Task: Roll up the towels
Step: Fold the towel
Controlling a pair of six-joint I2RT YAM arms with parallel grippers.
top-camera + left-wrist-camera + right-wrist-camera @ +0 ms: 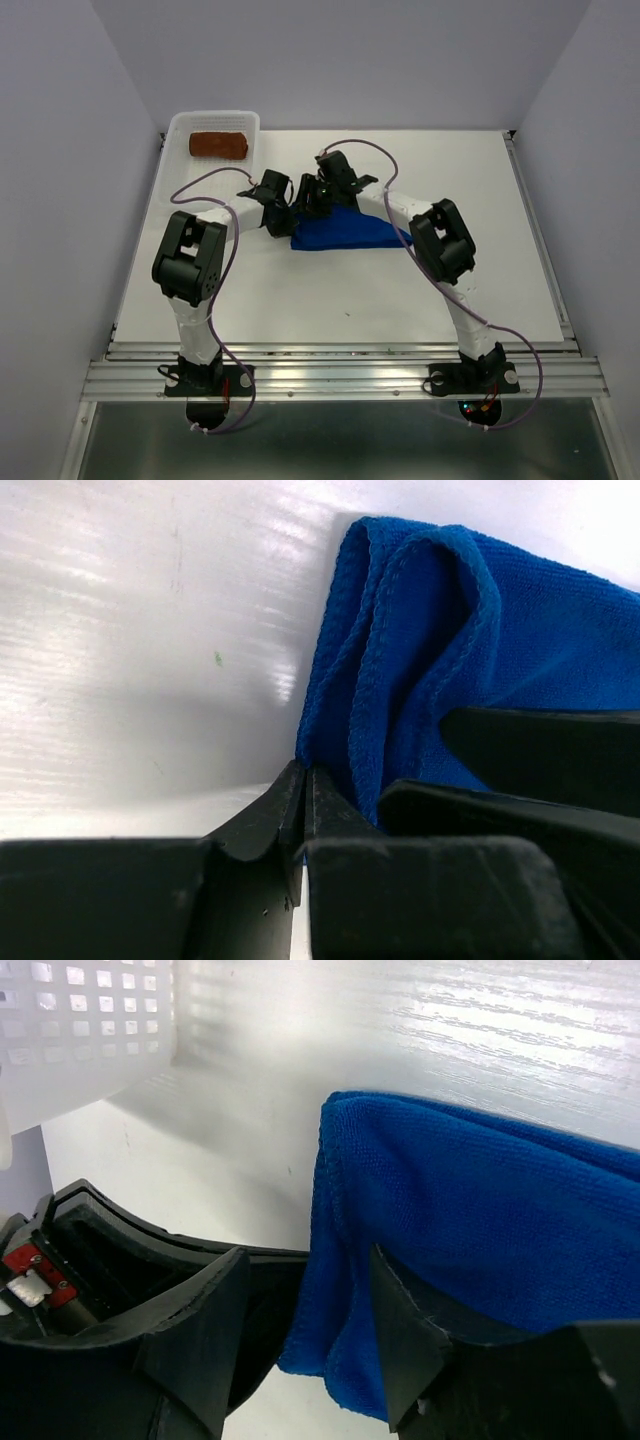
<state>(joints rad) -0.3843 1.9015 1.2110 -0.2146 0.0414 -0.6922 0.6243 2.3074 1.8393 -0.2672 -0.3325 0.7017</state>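
The blue towel [340, 232] lies folded in a bunch at the table's middle. The rust-brown towel [218, 146] lies rolled in the white basket [180, 128] at the far left. My left gripper [283, 208] is at the blue towel's left end; in the left wrist view it [303, 772] is shut, pinching the edge of the blue towel [430, 630]. My right gripper [316, 196] is close beside it. In the right wrist view it [305, 1325] is open, with the hanging end of the blue towel [470, 1210] between its fingers [405, 1335].
The basket wall [80, 1030] stands just beyond the right gripper. The two grippers are almost touching over the towel's left end. Grey walls enclose the white table [330, 290] on three sides.
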